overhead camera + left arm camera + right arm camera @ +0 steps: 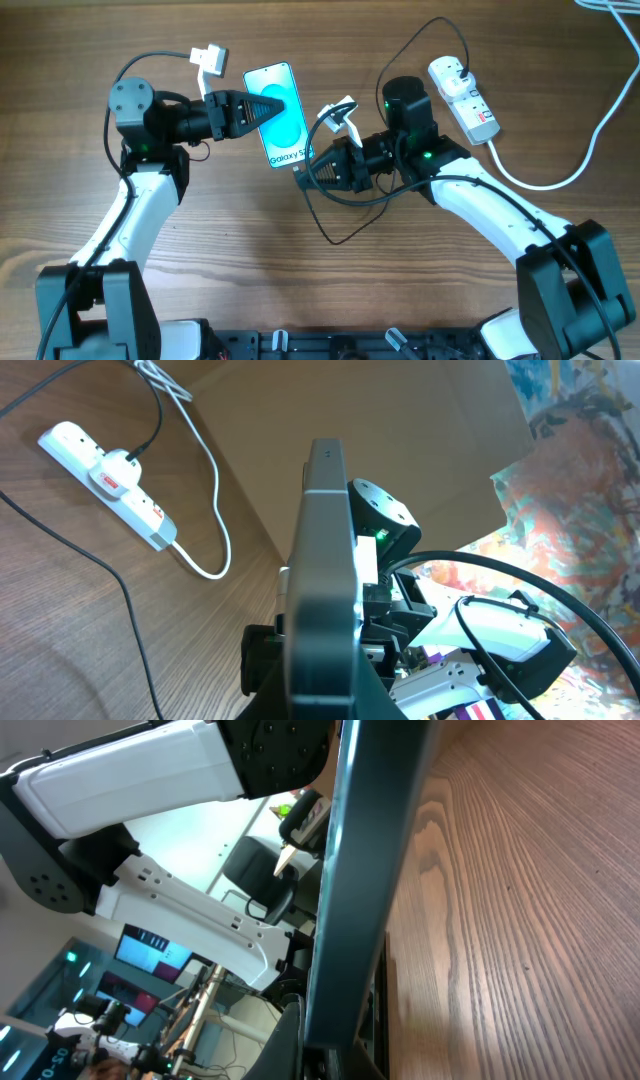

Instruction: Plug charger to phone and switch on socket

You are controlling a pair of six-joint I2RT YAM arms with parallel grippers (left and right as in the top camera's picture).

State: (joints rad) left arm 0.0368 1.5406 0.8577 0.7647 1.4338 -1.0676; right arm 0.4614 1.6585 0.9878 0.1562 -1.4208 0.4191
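**Line the connector up with the phone's port before pushing**

Overhead: the left gripper [262, 110] is clamped on the phone [285, 130]. The right gripper [303, 170] is closed at the phone's "Galaxy" end. The charger [449, 72] is plugged into the socket [472, 103].

Left wrist: the phone [325, 580] is gripped edge-on, so brace it firmly.

Right wrist: the phone's edge [365, 870] runs up the middle of the view and the connector is hidden. Advance slowly along the phone's length.
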